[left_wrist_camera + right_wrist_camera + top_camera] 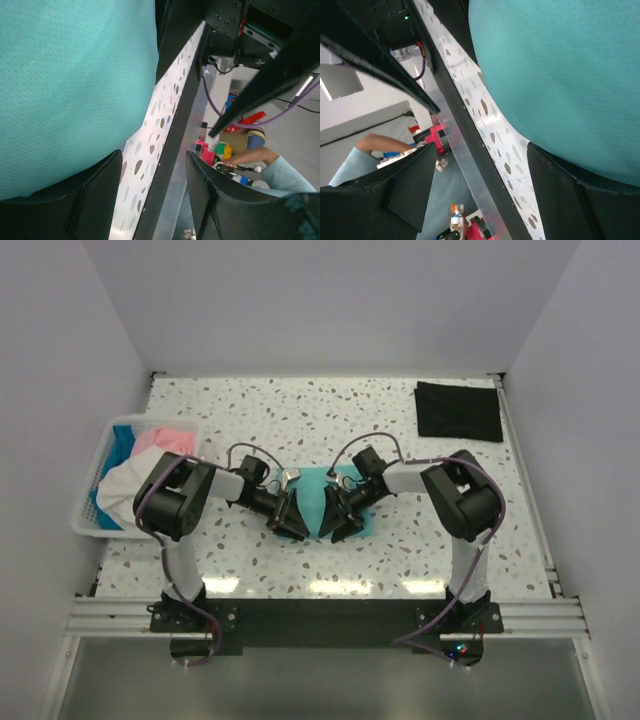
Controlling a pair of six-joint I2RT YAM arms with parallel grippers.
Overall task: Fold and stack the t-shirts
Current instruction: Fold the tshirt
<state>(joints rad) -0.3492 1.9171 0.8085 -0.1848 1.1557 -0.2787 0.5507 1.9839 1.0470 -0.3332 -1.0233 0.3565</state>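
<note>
A teal-green t-shirt lies folded mid-table, mostly covered by my two grippers. My left gripper and right gripper both point toward the near edge, tips close together. In the left wrist view the teal cloth fills the upper left and meets one finger. That left gripper is open, with only bare table in the gap. In the right wrist view the teal cloth meets the right-hand finger. The right gripper is open too. A folded black t-shirt lies at the back right.
A white slatted basket at the left edge holds a white t-shirt, a pink one and a blue one. The table's near edge runs just beyond both grippers' fingertips. White walls enclose the table.
</note>
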